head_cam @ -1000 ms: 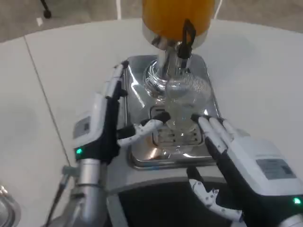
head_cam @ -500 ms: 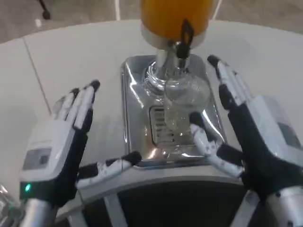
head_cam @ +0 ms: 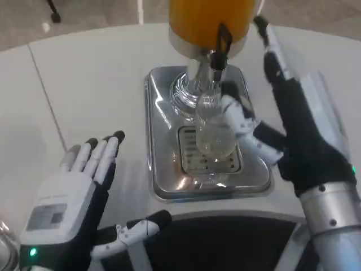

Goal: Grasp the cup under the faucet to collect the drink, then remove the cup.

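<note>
Right hand now above blurry cup

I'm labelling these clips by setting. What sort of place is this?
Probably a staged drink-serving station, like a self-serve juice bar mock-up: a juice dispenser full of orange drink stands on a chrome drip tray on a white table, with a clear cup under its faucet.

A clear plastic cup is seen upright on the slotted grate of the shiny steel drip tray, directly beneath the black-handled faucet; no drink can be made out inside it; its rim sits just below the spout; above, the orange drink tank is mounted on a chrome stem; the cup's right side is partly hidden by a white thumb.
</note>
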